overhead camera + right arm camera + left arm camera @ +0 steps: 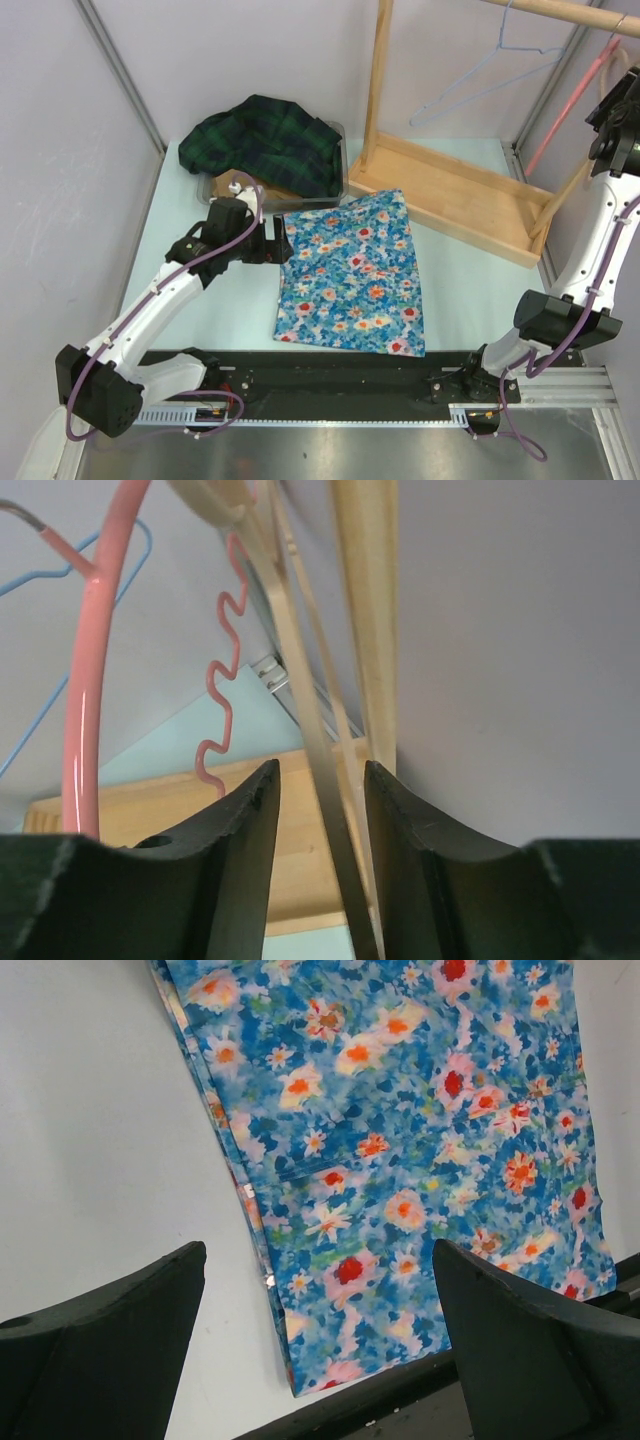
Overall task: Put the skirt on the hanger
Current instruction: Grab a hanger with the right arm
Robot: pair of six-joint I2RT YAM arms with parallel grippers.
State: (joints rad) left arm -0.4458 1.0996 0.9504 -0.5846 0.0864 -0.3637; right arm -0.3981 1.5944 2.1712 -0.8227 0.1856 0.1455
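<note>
Right jaws straddle a thin pale bar (325, 790) without touching.

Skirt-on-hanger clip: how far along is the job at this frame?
Done: nothing so far. The floral skirt lies flat on the table, off any hanger.
In hand: the right gripper is up at the rack beside the pink hanger, jaws either side of a thin pale bar, grip unclear. The left gripper is open at the skirt's edge.
Left: fetching a hanger and hanging the skirt.

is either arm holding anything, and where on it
Left fingers open over the skirt, nothing held. Right fingers straddle a thin beige bar; whether they clamp it cannot be told.
</note>
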